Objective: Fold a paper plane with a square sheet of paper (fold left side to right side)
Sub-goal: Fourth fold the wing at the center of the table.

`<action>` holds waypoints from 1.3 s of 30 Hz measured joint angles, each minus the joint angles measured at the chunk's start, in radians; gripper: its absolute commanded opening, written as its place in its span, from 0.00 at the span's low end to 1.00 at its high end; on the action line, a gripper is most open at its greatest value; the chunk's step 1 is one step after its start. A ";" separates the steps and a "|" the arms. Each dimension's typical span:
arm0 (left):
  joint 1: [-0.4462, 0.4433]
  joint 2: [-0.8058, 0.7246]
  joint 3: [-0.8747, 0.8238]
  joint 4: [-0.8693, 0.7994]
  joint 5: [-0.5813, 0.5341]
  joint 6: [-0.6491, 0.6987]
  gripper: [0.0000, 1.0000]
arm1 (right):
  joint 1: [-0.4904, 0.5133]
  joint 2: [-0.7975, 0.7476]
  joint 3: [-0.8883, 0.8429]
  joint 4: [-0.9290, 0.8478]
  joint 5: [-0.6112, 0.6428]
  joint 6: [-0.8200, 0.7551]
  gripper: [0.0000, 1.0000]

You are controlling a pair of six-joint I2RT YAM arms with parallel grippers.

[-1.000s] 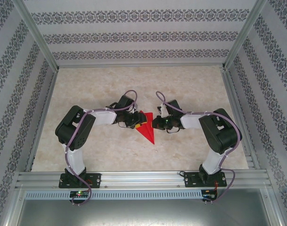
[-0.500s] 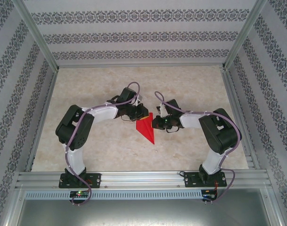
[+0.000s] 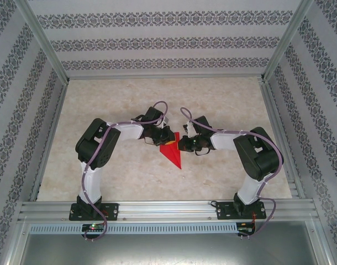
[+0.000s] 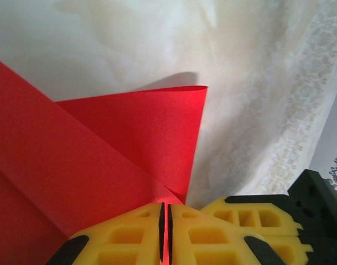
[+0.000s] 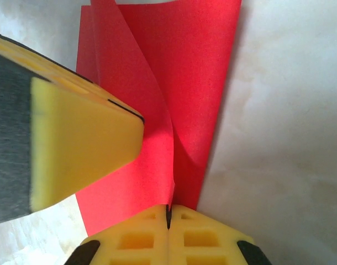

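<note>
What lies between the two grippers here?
The square sheet of paper, folded to a point, spans the gap between left gripper and right gripper in the top view; the right gripper's jaws are shut on it, the left gripper's still closing.

I read the bench (image 3: pixel 130 179) as a pale cream, marble-patterned surface, bounded by aluminium rails (image 3: pixel 168 205) at 3, 6, 9 and 12 o'clock. One item lies on it: the sheet of paper (image 3: pixel 172 153), bright red, near the centre of the bench. Its outline is a narrow wedge, with the broad end toward 12 o'clock and the tip toward 6 o'clock. In the left wrist view, the lower layers lie flat while an upper flap curls clear of the surface and throws a shadow on it. In the right wrist view, one layer lies flat on the bench and another stands up in a curve.
</note>
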 measured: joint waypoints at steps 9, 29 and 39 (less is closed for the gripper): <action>0.000 0.002 -0.015 -0.005 -0.019 0.014 0.14 | 0.005 -0.001 0.001 -0.002 0.008 -0.006 0.07; 0.000 -0.006 -0.057 0.065 -0.015 0.014 0.12 | 0.044 -0.238 -0.042 -0.084 -0.079 0.040 0.19; 0.000 -0.007 -0.058 0.065 -0.016 0.014 0.12 | 0.111 -0.134 -0.058 -0.051 -0.140 0.088 0.18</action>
